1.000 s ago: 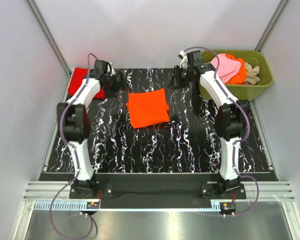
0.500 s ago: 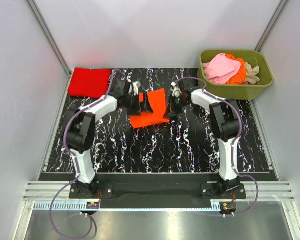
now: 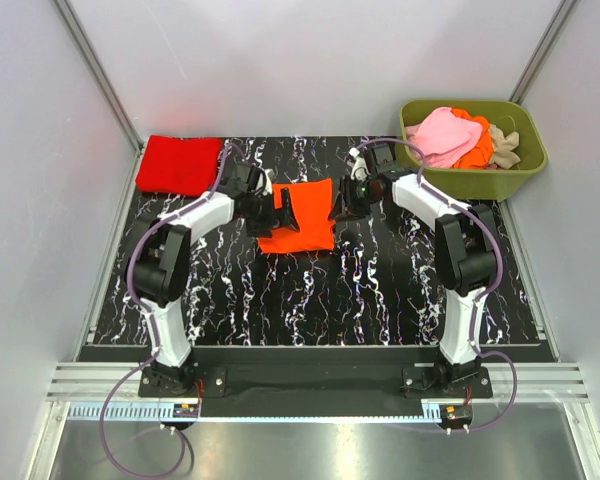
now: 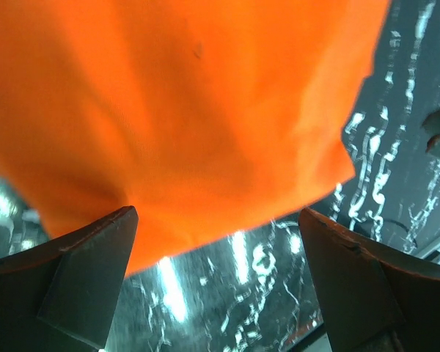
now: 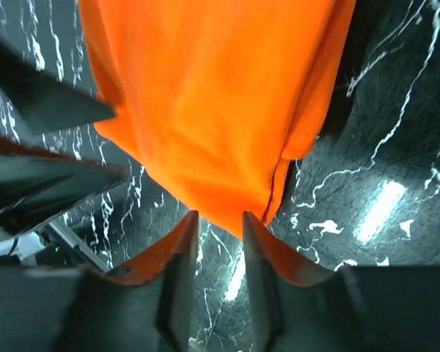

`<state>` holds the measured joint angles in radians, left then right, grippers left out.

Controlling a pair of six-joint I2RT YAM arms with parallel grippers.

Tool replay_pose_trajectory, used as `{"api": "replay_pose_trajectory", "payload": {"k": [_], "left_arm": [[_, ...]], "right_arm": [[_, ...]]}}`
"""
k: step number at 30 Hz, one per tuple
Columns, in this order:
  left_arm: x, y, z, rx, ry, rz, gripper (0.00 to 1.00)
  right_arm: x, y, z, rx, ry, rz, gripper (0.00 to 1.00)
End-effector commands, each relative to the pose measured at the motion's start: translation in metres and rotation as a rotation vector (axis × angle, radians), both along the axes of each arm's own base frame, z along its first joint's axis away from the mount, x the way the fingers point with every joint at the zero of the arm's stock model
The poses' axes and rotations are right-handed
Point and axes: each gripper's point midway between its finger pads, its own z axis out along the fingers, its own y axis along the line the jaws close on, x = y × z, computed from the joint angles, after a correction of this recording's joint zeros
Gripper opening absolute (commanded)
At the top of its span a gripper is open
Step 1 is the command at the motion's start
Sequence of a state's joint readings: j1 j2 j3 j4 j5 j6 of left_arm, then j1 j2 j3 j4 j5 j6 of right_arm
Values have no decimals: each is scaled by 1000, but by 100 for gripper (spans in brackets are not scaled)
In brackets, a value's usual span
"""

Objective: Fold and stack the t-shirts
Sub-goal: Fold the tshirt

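Between the grippers: the bright orange t-shirt (image 3: 300, 215), folded to a rough rectangle on the black marbled table (image 3: 280, 300).
Left gripper (image 3: 278, 212): at the bright orange t-shirt's left edge; its fingers (image 4: 88, 271) are spread wide, and the cloth's near edge spans the gap ahead of the tips.
Right gripper (image 3: 342, 200): at the opposite edge; its fingers (image 5: 180, 271) are drawn close with a narrow gap. A folded corner of the cloth lies on the table beneath the tips.
Behind the left gripper, to its outer side: the red t-shirt (image 3: 180, 165), folded flat, apart from the bright orange t-shirt.
Behind the right gripper, to its outer side: the olive-green tub (image 3: 480, 183), holding a pink shirt (image 3: 442, 135), an orange shirt (image 3: 478, 150) and a beige shirt (image 3: 505, 145) in a loose heap.
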<state>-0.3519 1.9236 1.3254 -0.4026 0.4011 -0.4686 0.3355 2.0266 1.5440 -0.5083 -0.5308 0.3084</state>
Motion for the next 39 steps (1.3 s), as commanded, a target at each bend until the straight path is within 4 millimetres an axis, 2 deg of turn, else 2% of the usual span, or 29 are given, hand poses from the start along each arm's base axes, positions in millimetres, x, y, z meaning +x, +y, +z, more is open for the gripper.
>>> {"api": "replay_pose_trajectory", "payload": {"k": [1,3,5,6,8,10,12,13,14,16,18,19,20,23,24,26,31,34,35,37,38,39], "left_arm": [[15,4,68,-13,-157,18,99],[19,11,83,-53,-167,31,99],[22,9,101,-170,-153,30,99],[31,22,109,-222,-158,60,99],[36,25,127,-351,-181,42,99],[45,44,134,-280,-214,86,99],[49,56,130,-178,-249,80,99],[49,59,128,-167,-244,79,98],[48,60,123,-164,-234,69,93],[43,64,101,-142,-170,66,85],[37,76,87,-52,-168,77,78],[30,87,69,20,-141,107,77],[25,92,62,45,-131,112,77],[9,99,37,73,-69,136,70],[2,98,25,66,-55,138,67],[-3,91,23,17,-48,149,60],[-9,79,1,-12,-8,131,62],[-11,67,-7,-38,4,101,60],[-12,63,-8,-31,3,92,59],[-12,61,-10,-32,-3,87,51],[-13,60,-12,-32,6,87,41],[-13,62,-14,-20,10,93,36]], "right_arm": [[14,-3,8,-24,-75,-11,40],[19,-3,-4,-33,-66,-19,44],[22,-1,-10,-23,-65,-23,48],[27,1,-13,-15,-82,-24,53],[33,1,-19,-21,-98,-30,54],[41,3,-26,-22,-116,-13,53],[46,6,-31,-18,-126,-3,51],[48,7,-40,-20,-118,4,47],[49,9,-44,-19,-115,8,45],[49,8,-56,-27,-89,2,40],[51,8,-59,-22,-93,-17,30],[47,7,-62,-22,-85,-22,26],[49,7,-62,-18,-96,-29,14],[47,4,-63,-27,-100,-48,0],[45,4,-66,-28,-89,-52,0],[44,6,-66,-12,-78,-60,0],[31,10,-71,47,-33,-84,0],[25,7,-68,57,-27,-122,0],[27,9,-56,78,-50,-136,0],[20,5,-58,82,-53,-149,0],[20,4,-52,86,-65,-157,0],[15,2,-55,78,-54,-164,0]]}}
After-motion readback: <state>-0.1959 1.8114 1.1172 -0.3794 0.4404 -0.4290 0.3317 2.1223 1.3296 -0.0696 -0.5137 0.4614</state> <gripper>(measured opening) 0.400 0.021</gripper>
